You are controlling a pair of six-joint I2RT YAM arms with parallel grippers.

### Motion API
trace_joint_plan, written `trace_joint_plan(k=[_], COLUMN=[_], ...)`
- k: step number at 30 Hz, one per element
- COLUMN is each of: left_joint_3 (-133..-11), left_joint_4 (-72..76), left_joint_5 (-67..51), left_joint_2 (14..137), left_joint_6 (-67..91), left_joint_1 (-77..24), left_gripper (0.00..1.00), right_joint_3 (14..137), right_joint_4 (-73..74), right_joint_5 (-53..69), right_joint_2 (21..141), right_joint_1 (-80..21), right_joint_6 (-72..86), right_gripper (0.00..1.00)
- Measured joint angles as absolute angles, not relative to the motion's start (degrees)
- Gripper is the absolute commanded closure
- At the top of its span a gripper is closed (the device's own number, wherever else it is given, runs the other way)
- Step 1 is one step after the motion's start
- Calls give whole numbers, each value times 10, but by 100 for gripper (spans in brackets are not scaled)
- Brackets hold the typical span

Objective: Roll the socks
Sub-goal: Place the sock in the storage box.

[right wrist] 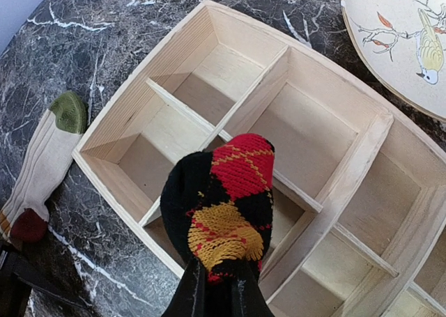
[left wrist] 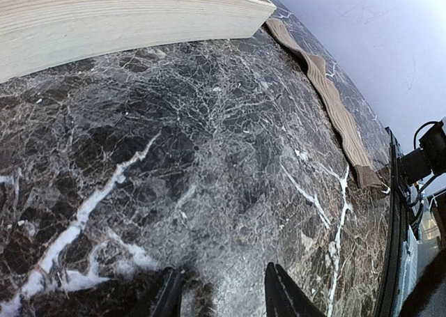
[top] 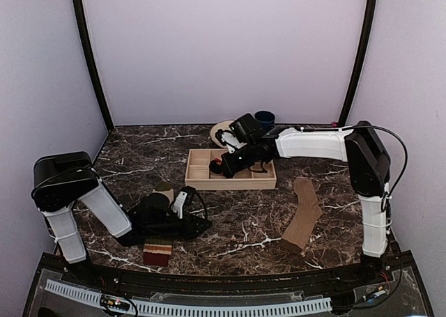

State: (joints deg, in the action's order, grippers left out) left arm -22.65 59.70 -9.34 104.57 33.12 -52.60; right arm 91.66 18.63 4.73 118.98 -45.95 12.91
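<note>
My left end effector point(top: 201, 225) sits low over the dark marble bench point(top: 244, 219), reaching toward the middle. Its two fingers are spread, and in the left wrist view only bare stone shows between them point(left wrist: 223, 292). The striped sock point(top: 159, 251) lies flat under that arm. Its brown and maroon banded cuff points toward my bases, its toe end points toward the back, and my arm hides its middle. The right wrist view shows this sock point(right wrist: 45, 164) as beige with a green toe and a maroon patch, lying just beside the wooden tray's left end.

The wooden tray point(top: 230, 184) stands near the bench's middle, split into compartments by thin dividers point(right wrist: 118, 191). My right end effector point(top: 223, 165) reaches in over the tray's left half. Its fingers are pressed together on the argyle sock point(right wrist: 223, 198), a bunched lump of black with red and orange diamonds. I cannot tell whether the sock touches the wood.

Behind the tray rests a plate point(right wrist: 397, 38) painted with a bird, and a dark cup point(top: 265, 116) stands just to its right.

The tan sock point(top: 303, 216) lies flat and unrolled to the right of the tray, near my right arm's base.
</note>
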Motion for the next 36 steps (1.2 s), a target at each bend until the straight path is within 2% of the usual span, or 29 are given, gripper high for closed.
trace_joint_plan(k=[36], left_joint_3=[-217], left_joint_4=[595], left_joint_5=[-94], left_joint_2=[1032], left_joint_6=[337], left_joint_1=[-525], left_gripper=[56], right_joint_3=[1071], right_joint_4=[285], right_joint_5=[47], right_joint_2=[1325], right_joint_1=[-449], right_joint_6=[91], right_gripper=[100])
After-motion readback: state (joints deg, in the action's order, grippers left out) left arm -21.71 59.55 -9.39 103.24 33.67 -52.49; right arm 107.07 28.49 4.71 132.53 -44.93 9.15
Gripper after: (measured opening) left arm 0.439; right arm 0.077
